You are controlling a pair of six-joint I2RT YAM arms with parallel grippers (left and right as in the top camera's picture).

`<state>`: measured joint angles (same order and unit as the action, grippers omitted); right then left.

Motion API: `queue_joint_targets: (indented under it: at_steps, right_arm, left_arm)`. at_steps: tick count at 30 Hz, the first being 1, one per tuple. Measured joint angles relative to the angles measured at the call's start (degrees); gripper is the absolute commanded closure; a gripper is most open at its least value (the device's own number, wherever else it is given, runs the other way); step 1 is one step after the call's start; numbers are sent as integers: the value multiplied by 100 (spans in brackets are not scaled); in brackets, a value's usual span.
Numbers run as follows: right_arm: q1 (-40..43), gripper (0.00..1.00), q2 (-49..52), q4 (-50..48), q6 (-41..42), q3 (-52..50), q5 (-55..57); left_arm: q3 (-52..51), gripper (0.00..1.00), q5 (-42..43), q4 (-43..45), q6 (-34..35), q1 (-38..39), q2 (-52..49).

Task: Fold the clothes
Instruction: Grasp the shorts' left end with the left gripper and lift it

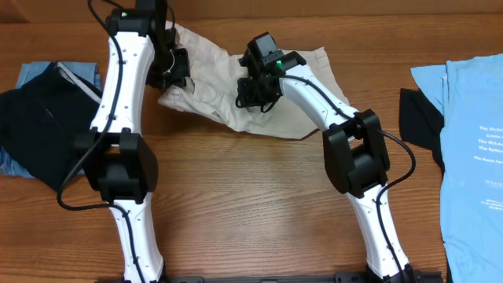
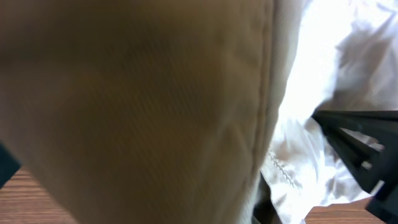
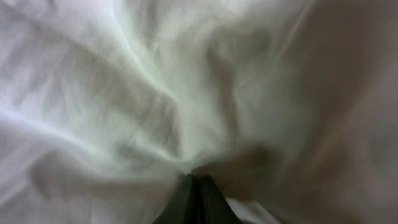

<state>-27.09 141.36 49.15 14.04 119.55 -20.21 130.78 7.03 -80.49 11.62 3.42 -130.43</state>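
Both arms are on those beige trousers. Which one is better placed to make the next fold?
Probably the left arm: its jaws hold the trousers' left edge, ready to carry it across. The right arm's jaws pinch mid-cloth.

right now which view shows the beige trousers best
Overhead: it shows the trousers almost whole, crumpled, with their outline. Left wrist shows only a close beige panel with a seam; right wrist only pale bunched fabric.
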Motion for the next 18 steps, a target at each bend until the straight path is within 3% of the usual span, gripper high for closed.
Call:
queue_joint_targets:
  at_steps: [4,12,18]
  right_arm:
    - [-149,94,0,-317,313,0,-72]
    - [-1419,94,0,-933,831,-13,1102]
    - [-1320,91,-13,-656,732,-7,1211]
  left_arm:
    - [538,96,-90,-315,-57,70,-2]
    - [815,96,-330,-546,-728,61,-2]
    - [850,96,-684,-673,-887,59,-2]
